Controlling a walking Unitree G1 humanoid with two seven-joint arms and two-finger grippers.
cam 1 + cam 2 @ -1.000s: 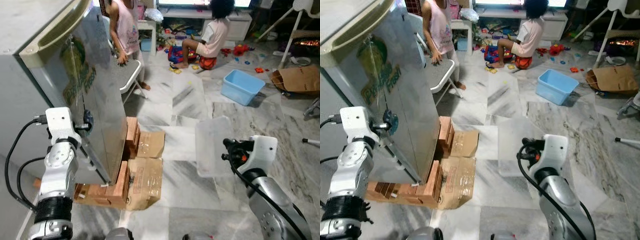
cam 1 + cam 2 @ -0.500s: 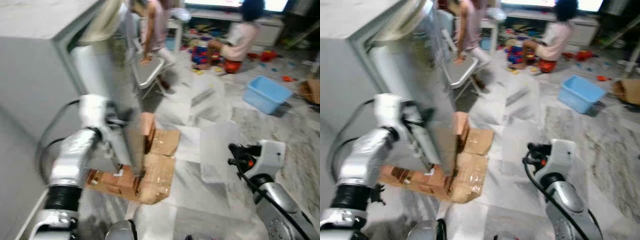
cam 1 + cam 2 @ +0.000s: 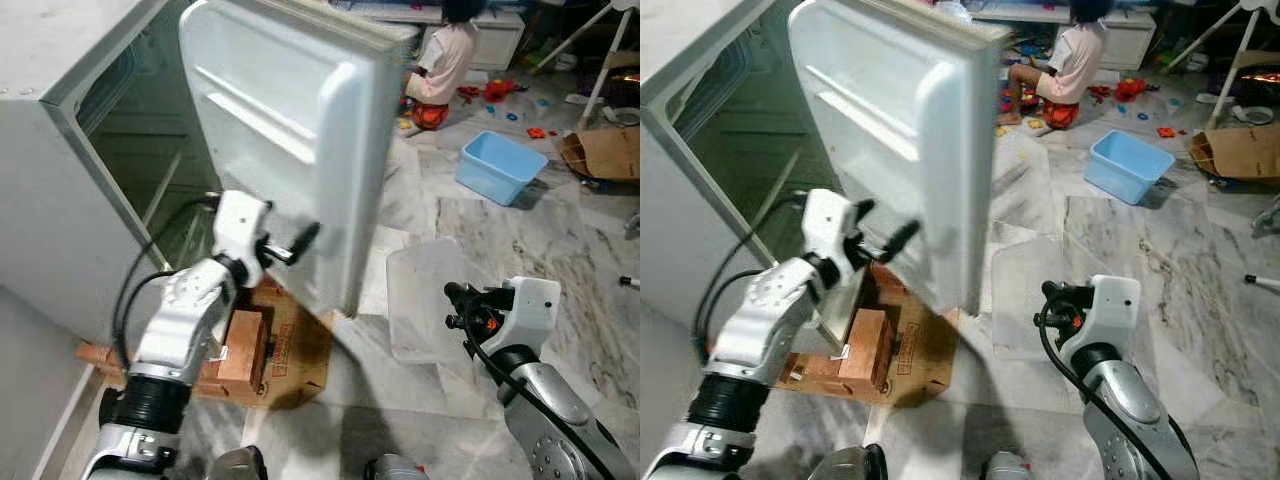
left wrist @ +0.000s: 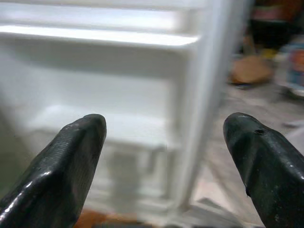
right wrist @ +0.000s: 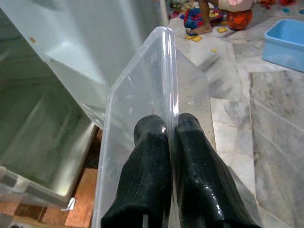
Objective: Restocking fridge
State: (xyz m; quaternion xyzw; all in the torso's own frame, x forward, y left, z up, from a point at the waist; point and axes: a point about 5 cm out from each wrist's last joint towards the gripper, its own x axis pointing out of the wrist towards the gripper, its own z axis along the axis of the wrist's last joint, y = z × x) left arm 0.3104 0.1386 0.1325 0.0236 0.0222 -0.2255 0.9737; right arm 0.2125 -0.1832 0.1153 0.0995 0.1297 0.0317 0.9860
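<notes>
The fridge door (image 3: 290,130) stands swung wide, its white inner side with moulded door shelves turned toward me, and the fridge (image 3: 70,190) cabinet behind it shows its greenish interior. My left gripper (image 3: 290,248) sits just at the lower inner face of that door; its fingers (image 4: 71,161) are spread apart with nothing between them, the door lining visible through the gap in the left wrist view.

My right gripper (image 5: 167,156) is out to my right, low over the marble floor (image 3: 520,230). Its fingers (image 5: 147,175) are clenched on the rim of a clear plastic container (image 3: 425,300), one finger on each side of the thin wall, so the container hangs in front of my right wrist, well apart from the open fridge.

Under the fridge lie flattened cardboard (image 3: 290,345) and reddish wooden blocks (image 3: 240,345), on which the cabinet appears to rest.

Farther back on the floor is a light blue tub (image 3: 497,165), with a brown paper bag (image 3: 603,152) beyond it to the right. A person (image 3: 440,65) sits on the floor with their back to me, scattered toys around them.
</notes>
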